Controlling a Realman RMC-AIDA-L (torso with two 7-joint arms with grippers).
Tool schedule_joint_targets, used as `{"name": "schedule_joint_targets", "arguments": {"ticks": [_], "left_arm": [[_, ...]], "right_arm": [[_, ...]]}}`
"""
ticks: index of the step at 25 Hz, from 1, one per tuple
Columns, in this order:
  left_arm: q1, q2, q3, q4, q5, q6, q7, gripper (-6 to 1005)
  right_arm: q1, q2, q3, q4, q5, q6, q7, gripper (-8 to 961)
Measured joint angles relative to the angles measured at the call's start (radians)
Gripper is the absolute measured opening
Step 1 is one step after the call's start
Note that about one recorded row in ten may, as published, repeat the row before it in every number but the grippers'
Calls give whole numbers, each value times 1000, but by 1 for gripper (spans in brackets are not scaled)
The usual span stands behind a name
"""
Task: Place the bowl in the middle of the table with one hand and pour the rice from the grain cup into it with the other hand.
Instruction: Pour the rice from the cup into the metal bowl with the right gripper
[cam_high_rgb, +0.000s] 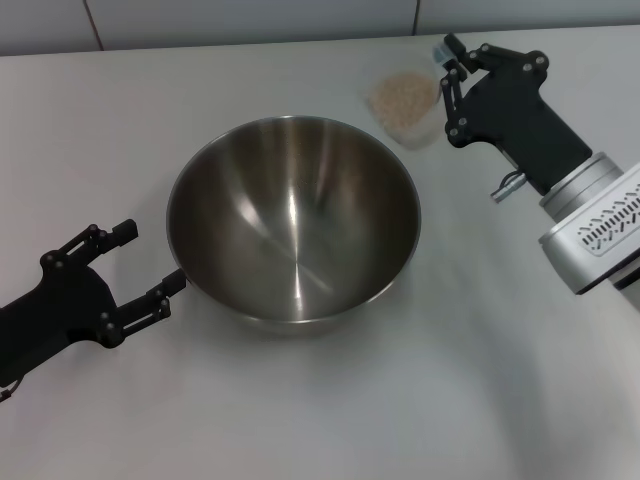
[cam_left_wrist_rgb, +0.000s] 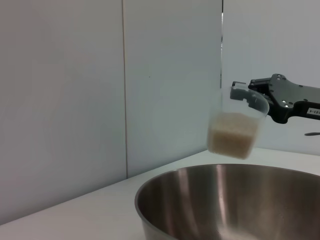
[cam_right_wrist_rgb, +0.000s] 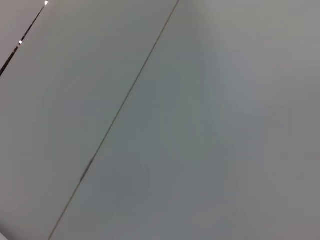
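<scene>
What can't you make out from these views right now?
- Right pincer contact on the grain cup: head view, the pincer body covers it; left wrist view blurs it.
- Right wrist view: shows only wall.
- Bowl bottom: left wrist view, cut off by the frame edge.

No legible text anywhere. Only a small white label on the right gripper (cam_left_wrist_rgb: 280, 97) arm, right edge of left wrist view, w/ dark marks too small to read. Bowl (cam_high_rgb: 293, 220), grain cup (cam_high_rgb: 405, 105), table (cam_high_rgb: 450, 400): unmarked.

Silver bowl (cam_high_rgb: 293, 220), beige rice (cam_high_rgb: 404, 97)
</scene>
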Motion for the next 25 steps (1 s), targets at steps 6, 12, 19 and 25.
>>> {"name": "schedule_joint_targets", "arguments": {"ticks": [6, 12, 19, 25], "left_arm": [[-1, 0, 0, 0, 0, 0, 0, 829], [-1, 2, 0, 0, 0, 0, 0, 829], [-1, 2, 0, 0, 0, 0, 0, 829], [0, 2, 0, 0, 0, 0, 0, 829]], "right_arm": [[3, 0, -3, -12, -1, -11, -4, 38], [10, -1, -9, -5, -1, -12, -58, 38], [6, 2, -9, 23, -1, -12, -174, 38], [6, 2, -9, 23, -1, -12, -177, 38]]}}
